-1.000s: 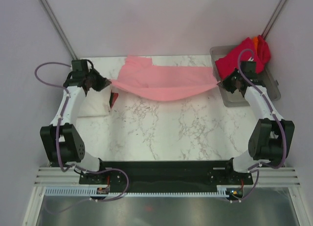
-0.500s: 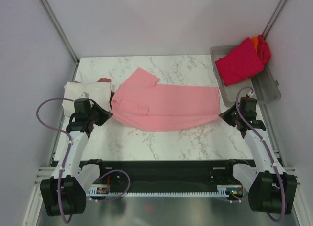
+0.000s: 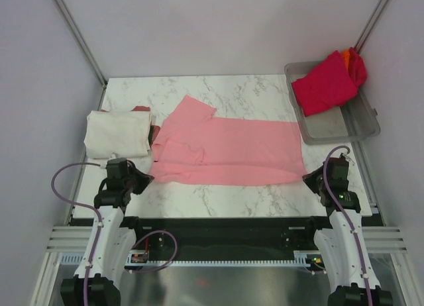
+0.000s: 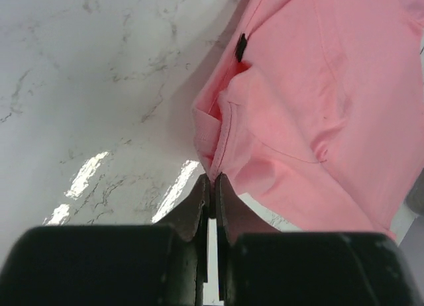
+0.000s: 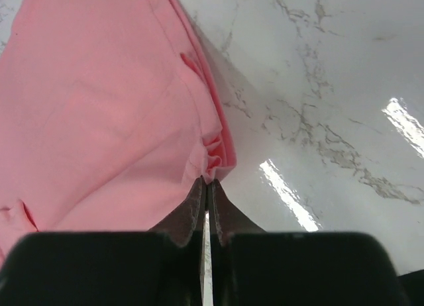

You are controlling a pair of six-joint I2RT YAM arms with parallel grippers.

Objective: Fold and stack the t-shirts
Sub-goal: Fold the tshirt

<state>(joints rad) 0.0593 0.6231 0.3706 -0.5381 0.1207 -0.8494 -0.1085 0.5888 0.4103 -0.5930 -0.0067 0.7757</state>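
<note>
Top view alone: the pink t-shirt (image 3: 225,150) lies partly on the middle of the marble bench (image 3: 265,94), its near edge held up by both pincers. At the bench's left edge is a folded cream-white t-shirt (image 3: 118,134), with a dark red t-shirt (image 3: 141,109) peeking out behind it.
Left wrist view alone: bunched hem folds at the fingertips and a small black tab (image 4: 240,47) on the pink cloth.
Right wrist view alone: puckered cloth at the tips, with bare marble to the right.
Tray (image 3: 341,124): grey, at the far right corner. It holds a crimson t-shirt (image 3: 324,84) draped over its far end and an orange t-shirt (image 3: 350,54) showing behind.
Left pincer (image 4: 212,182): pressed together on the pink t-shirt's near-left corner.
Right pincer (image 5: 205,183): pressed together on its near-right corner.
</note>
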